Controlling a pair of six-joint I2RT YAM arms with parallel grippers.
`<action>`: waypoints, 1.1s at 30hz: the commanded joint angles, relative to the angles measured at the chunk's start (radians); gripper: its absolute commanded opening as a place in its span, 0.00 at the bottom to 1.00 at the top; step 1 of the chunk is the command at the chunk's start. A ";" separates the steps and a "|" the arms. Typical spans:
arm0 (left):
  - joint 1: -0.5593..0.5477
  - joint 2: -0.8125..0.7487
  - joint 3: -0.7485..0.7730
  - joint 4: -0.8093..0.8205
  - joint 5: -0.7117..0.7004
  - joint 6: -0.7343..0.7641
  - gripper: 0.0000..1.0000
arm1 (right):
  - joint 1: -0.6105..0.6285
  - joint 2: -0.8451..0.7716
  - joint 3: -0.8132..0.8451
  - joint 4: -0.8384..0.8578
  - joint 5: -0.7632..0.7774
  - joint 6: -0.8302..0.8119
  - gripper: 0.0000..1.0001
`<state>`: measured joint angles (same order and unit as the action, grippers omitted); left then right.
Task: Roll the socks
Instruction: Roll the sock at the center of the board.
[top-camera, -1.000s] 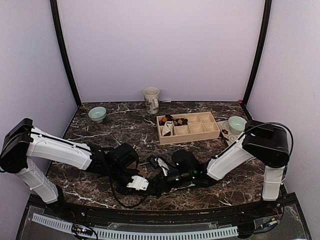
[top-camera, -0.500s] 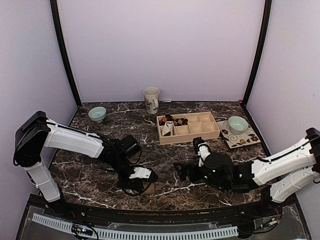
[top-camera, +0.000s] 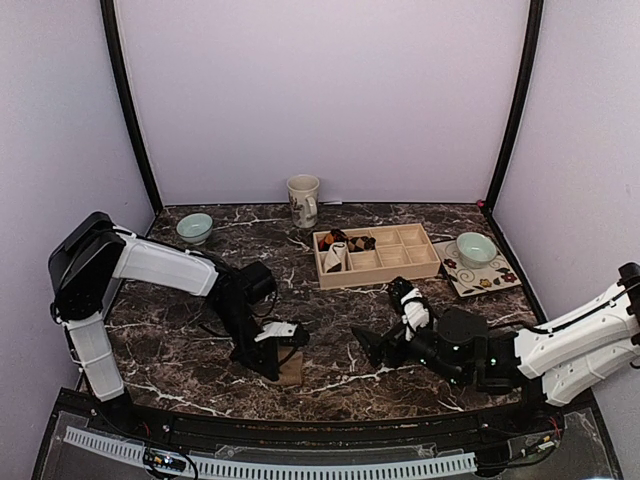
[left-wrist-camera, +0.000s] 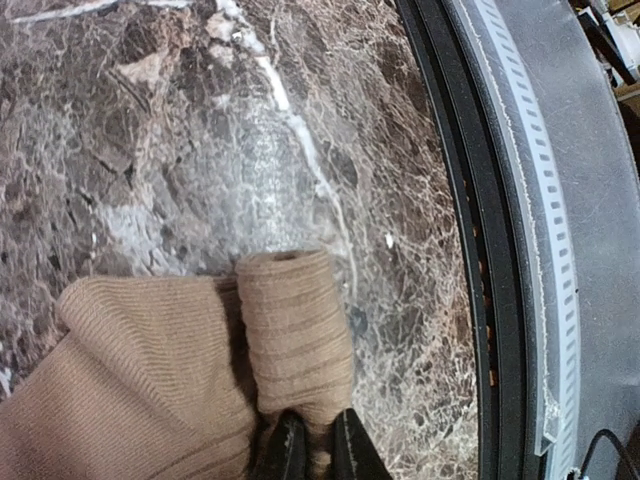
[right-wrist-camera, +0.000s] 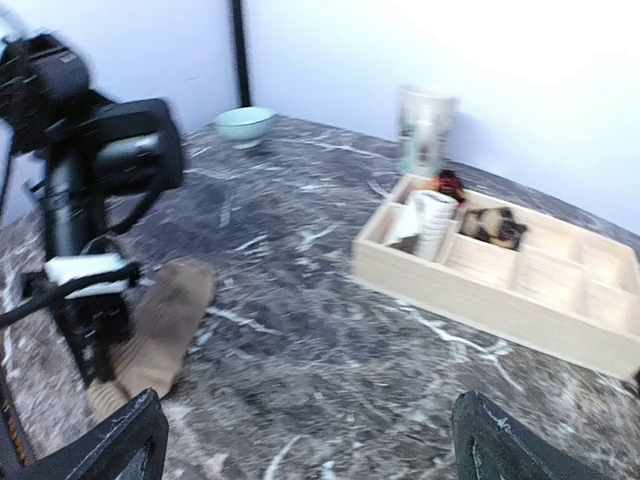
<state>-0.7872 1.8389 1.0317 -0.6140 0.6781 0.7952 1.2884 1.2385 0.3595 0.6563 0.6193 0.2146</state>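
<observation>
Left pincer (left-wrist-camera: 318, 446) clamped on tan sock (left-wrist-camera: 150, 390), rolled per wrist view, right pincer (right-wrist-camera: 305, 445) apart

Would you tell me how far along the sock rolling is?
Done: an argyle bundle sits in the tray. In hand: the left gripper pinches the tan sock, only partly rolled. Left: finishing that roll; the right gripper is open and empty.

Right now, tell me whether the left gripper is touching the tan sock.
Touching. The left wrist view shows the left gripper pinching the rolled end of the tan sock, with fabric squeezed between its jaws and no gap.
</observation>
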 joint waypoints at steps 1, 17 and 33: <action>0.023 0.054 0.003 -0.146 0.007 0.050 0.13 | 0.037 0.067 0.074 0.043 -0.406 -0.209 0.99; 0.077 0.225 0.097 -0.265 0.100 0.103 0.15 | 0.151 0.491 0.402 -0.143 -0.487 -0.679 0.75; 0.089 0.231 0.087 -0.298 0.086 0.145 0.15 | 0.077 0.723 0.574 -0.177 -0.593 -0.797 0.49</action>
<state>-0.7029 2.0346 1.1503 -0.8845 0.8886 0.9176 1.3781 1.9308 0.9054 0.4629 0.0547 -0.5652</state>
